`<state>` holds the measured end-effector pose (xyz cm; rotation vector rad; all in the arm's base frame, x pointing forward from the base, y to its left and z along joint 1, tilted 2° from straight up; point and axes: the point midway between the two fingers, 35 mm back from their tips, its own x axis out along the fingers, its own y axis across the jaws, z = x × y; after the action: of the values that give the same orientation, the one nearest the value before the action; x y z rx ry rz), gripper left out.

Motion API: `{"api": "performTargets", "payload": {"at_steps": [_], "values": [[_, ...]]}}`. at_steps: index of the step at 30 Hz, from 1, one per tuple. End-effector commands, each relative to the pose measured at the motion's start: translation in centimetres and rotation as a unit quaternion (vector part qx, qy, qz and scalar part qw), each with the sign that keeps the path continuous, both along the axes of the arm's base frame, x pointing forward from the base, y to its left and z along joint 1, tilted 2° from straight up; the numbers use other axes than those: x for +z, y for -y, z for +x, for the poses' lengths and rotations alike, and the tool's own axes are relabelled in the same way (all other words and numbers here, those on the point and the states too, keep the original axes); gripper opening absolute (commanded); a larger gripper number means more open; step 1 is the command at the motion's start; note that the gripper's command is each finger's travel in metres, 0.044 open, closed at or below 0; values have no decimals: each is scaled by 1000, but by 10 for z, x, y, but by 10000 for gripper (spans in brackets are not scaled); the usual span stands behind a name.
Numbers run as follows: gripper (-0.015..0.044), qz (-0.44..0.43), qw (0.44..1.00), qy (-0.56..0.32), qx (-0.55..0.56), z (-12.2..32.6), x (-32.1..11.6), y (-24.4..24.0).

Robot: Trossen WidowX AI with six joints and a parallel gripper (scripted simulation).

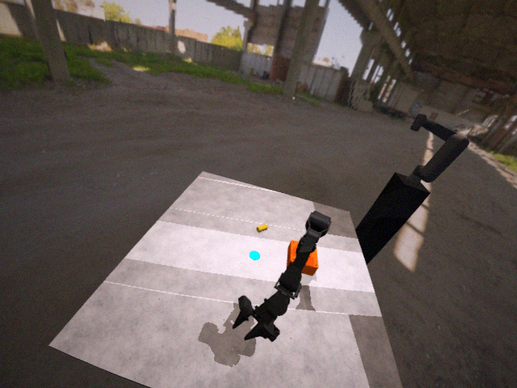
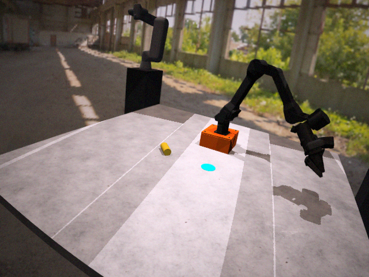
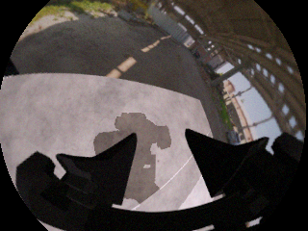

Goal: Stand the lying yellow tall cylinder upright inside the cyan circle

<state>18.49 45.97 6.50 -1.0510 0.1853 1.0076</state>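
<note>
The yellow cylinder [image 1: 262, 228] [image 2: 165, 149] lies on its side on the table, a short way from the cyan circle. The cyan circle [image 1: 254, 255] [image 2: 207, 167] is a flat disc on the table with nothing on it. My gripper [image 1: 239, 333] [image 2: 320, 175] [image 3: 161, 134] is open and empty, above the table on the far side of the circle from the cylinder. The wrist view shows only tabletop and the arm's shadow between the fingers; the cylinder and circle are not in that view.
The orange base block [image 1: 311, 267] [image 2: 214, 143] carries the arm and stands close to the circle. A black pedestal [image 1: 388, 212] [image 2: 143, 89] with another dark arm stands beyond the table [image 1: 166, 326] [image 2: 184, 238] edge. The arm's shadow falls on the table below the gripper.
</note>
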Motion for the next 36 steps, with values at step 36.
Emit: {"api": "performTargets", "payload": {"at_steps": [36], "values": [[309, -207, 949, -113, -211, 202, 2, 281]]}}
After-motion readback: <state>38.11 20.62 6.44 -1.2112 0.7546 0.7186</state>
